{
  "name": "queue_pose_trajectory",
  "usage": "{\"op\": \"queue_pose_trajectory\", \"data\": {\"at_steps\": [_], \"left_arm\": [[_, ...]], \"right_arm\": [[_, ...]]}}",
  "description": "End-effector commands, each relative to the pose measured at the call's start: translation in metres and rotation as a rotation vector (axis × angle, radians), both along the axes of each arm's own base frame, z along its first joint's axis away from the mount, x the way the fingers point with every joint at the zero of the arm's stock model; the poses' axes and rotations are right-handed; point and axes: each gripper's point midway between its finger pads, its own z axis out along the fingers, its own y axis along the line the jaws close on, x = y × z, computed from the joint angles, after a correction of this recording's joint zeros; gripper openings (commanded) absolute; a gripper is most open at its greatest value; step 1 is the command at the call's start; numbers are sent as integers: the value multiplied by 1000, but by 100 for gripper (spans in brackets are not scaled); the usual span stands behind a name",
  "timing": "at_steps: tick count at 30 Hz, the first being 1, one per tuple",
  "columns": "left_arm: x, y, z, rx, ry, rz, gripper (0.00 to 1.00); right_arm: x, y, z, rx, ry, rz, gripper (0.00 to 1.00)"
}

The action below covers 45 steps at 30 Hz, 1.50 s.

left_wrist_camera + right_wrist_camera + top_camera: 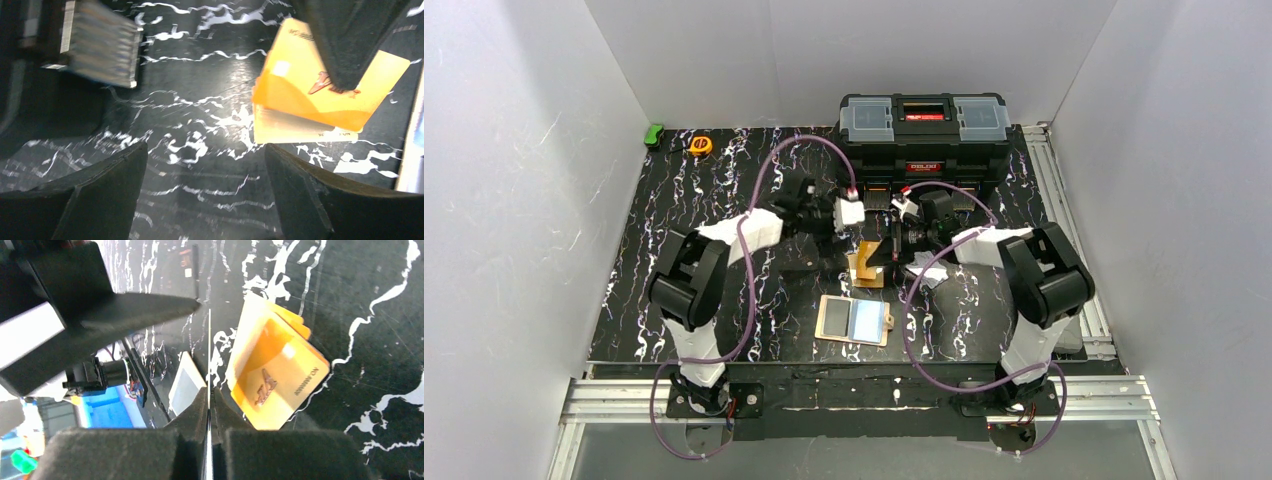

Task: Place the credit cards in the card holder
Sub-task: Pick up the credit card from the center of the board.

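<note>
Orange cards (272, 380) beside right fingers (192, 415), thin edge-on card (209, 350) between them

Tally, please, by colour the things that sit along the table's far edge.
Black: 1, the toolbox
Orange: 1, the tape measure
Green: 1, a small item
Total: 3

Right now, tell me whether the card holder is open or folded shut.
Open. The card holder lies spread flat on the table, both inner panels facing up, one pale blue.
</note>
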Motion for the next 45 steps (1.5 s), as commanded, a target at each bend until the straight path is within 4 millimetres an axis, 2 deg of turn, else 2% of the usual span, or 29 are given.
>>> {"op": "queue_pose_trajectory", "data": {"at_steps": [1,2,3,8,12,15,17,18,21,24,25,26,29,31,36,40,42,45], "left_arm": [[-13,18,71,-111,204,99,89],[-20,18,80,-134,247,89,97],[-26,19,86,-151,291,83,98],[-60,13,123,-240,480,32,98],[-75,9,141,-290,595,31,98],[-91,8,159,-336,658,-27,98],[-105,7,173,-367,710,-73,98],[-111,6,184,-391,737,-97,96],[-125,6,212,-441,757,-153,43],[-126,8,218,-441,744,-131,22],[-125,8,219,-441,739,-121,5],[-124,8,223,-445,739,-107,0],[-126,8,229,-454,757,-105,0],[-128,8,231,-459,764,-110,0],[-128,7,240,-476,791,-106,0],[-125,7,248,-510,869,-78,0],[-123,7,251,-527,907,-70,0],[-122,7,255,-540,925,-65,0]], "right_arm": [[1,6,45,31,-236,85,1],[-1,7,50,25,-268,98,1],[-3,8,54,14,-291,113,1],[-12,16,79,-25,-396,177,1],[-19,24,107,-28,-511,207,1],[-25,23,122,-48,-561,226,1],[-29,23,138,-28,-604,238,1],[-32,23,146,-14,-618,253,1],[-43,33,176,35,-652,311,1],[-47,39,197,67,-685,332,1],[-49,41,198,69,-684,339,1],[-51,41,198,68,-681,345,1],[-53,43,202,82,-674,345,1],[-53,44,200,87,-662,350,13],[-56,40,191,102,-594,341,24],[-56,31,198,179,-590,280,26],[-57,28,207,232,-605,254,25],[-54,23,213,272,-591,223,19]]}}
